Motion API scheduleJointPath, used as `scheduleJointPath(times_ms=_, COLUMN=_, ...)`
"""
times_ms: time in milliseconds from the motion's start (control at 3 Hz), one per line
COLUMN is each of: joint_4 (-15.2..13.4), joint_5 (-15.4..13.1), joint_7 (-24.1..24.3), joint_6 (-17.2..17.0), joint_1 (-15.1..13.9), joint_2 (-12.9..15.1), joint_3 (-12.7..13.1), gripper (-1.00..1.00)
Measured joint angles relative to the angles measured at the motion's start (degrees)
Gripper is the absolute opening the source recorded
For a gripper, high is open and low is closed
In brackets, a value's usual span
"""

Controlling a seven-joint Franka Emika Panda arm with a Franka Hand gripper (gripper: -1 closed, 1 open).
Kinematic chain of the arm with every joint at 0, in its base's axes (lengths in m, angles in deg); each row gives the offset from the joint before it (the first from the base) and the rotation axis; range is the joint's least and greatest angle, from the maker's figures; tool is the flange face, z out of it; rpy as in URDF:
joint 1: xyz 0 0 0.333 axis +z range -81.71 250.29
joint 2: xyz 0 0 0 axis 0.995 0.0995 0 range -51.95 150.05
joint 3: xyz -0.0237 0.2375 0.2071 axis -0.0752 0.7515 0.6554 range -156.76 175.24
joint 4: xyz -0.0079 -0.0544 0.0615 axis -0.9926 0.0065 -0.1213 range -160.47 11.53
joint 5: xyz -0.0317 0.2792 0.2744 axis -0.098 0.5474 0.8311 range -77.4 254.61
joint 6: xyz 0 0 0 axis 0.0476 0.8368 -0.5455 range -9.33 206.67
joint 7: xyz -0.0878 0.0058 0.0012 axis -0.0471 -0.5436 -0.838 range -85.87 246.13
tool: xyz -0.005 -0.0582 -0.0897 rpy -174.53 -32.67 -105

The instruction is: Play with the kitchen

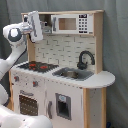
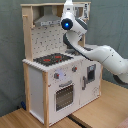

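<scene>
**The kitchen: position and arm status**

The kitchen (image 1: 65,70) stands upright on a wooden floor (image 2: 95,117) before a grey curtain (image 1: 116,45). The stovetop (image 1: 36,65) sits beside the sink (image 1: 74,74) and black faucet (image 1: 85,59); the microwave (image 1: 72,23) occupies the upper shelf. The gripper (image 1: 35,26) is raised beside the hood (image 2: 46,21); its fingers are closed.

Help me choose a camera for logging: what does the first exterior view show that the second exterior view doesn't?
Only the first exterior view shows the black faucet and sink. The second exterior view shows the grey hood and wooden floor more clearly. Both exterior views show the kitchen with its red-ringed stovetop, oven door, and the arm.
</scene>
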State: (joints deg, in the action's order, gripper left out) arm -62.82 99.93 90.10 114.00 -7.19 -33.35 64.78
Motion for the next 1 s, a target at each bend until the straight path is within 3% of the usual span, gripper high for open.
scheduleJointPath(times_ms=333, joint_4=-0.7, joint_5=0.0, joint_7=0.0, joint_6=-4.7, joint_1=-3.2, joint_2=1.1, joint_3=0.2, gripper=-1.00)
scheduleJointPath(times_ms=667, joint_4=-4.8, joint_5=-0.4, joint_7=-0.3, joint_6=-7.6, joint_1=-0.3, joint_2=1.0, joint_3=-1.8, gripper=-1.00)
scheduleJointPath(times_ms=1000, joint_4=-9.8, joint_5=-1.5, joint_7=-0.3, joint_6=-7.6, joint_1=3.4, joint_2=0.6, joint_3=-2.1, gripper=-1.00)
